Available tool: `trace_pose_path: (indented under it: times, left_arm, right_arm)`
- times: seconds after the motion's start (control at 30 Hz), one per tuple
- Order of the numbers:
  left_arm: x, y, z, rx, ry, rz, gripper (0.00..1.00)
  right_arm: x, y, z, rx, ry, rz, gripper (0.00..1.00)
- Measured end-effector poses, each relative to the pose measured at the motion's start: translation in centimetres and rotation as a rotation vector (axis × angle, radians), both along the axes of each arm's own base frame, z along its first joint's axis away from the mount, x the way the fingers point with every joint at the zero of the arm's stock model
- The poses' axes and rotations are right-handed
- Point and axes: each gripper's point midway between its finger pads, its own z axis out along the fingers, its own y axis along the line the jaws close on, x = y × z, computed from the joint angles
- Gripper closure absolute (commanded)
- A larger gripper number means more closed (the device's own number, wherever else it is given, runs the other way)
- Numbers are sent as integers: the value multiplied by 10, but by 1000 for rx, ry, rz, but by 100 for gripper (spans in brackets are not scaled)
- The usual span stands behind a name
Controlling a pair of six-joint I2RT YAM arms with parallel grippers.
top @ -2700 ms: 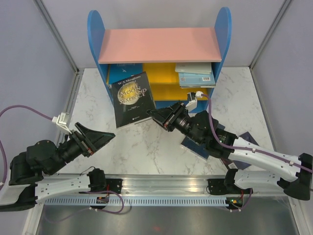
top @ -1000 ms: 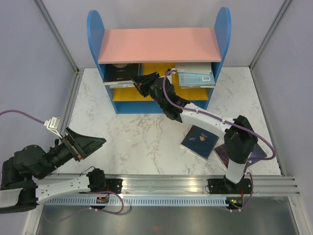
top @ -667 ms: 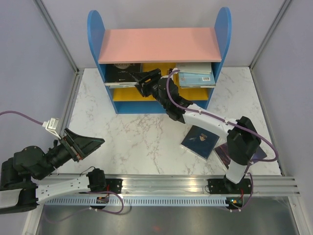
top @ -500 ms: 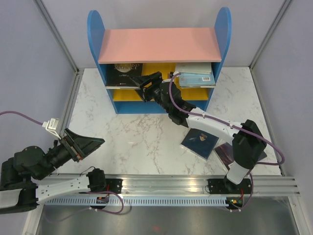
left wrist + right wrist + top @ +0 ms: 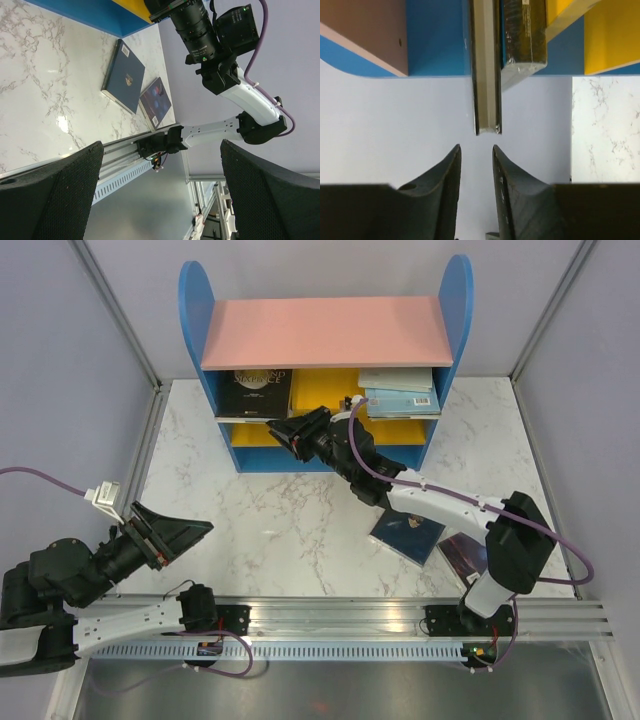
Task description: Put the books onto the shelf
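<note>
The shelf (image 5: 455, 320) stands at the back, with blue sides and a pink top. A black-and-gold book (image 5: 257, 390) lies on its upper board at the left, and pale blue books (image 5: 400, 393) lie at the right. My right gripper (image 5: 274, 427) hovers just in front of the black book, apart from it. In the right wrist view that book (image 5: 485, 75) shows edge-on, ahead of the right gripper (image 5: 476, 150), which stands narrowly open and empty. A navy book (image 5: 405, 528) and a dark one (image 5: 465, 552) lie on the table. My left gripper (image 5: 200, 530) is wide open and empty.
The marble table (image 5: 290, 510) spreads before the shelf. Grey walls close in the sides. The left wrist view looks past the left gripper (image 5: 160, 195) at the navy book (image 5: 124, 76), the dark book (image 5: 156, 100) and the right arm (image 5: 240, 95) above the front rail.
My right gripper put the black-and-gold book on the upper left board. The book now lies deeper in the shelf. The left arm drew back a little.
</note>
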Motion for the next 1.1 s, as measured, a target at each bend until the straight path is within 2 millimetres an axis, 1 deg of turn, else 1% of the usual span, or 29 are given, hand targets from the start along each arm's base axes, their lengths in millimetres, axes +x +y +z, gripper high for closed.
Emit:
trace_pose_path:
  times: [0.03,0.13,0.4,0.6,0.67,0.77,0.93,1.1]
  left_arm:
    - [0,0,0,0,0,0,0]
    - [0,0,0,0,1,-1,0]
    - [0,0,0,-4,4,0,0]
    - [-1,0,2,-9,3,0,0]
    - [-1,1,3,-11,3,-1,0]
    - [-1,1,3,-13,2,-1,0]
    - [-1,2,3,-13,2,-1,0]
    - [-2,4,1,-3,5,-1,0]
  right_arm:
    - [-1,-1,0,-1,2,1,75]
    - [-2,-1,1,1,0,2,78]
    - [-1,-1,2,-1,1,1,80]
    - [3,4,15,19,-15,0,82]
    - [5,7,16,20,-16,0,83]
    - [8,10,12,15,-12,0,84]
    - [13,15,-1,-3,5,-3,84]
    - [16,20,0,5,3,-1,85]
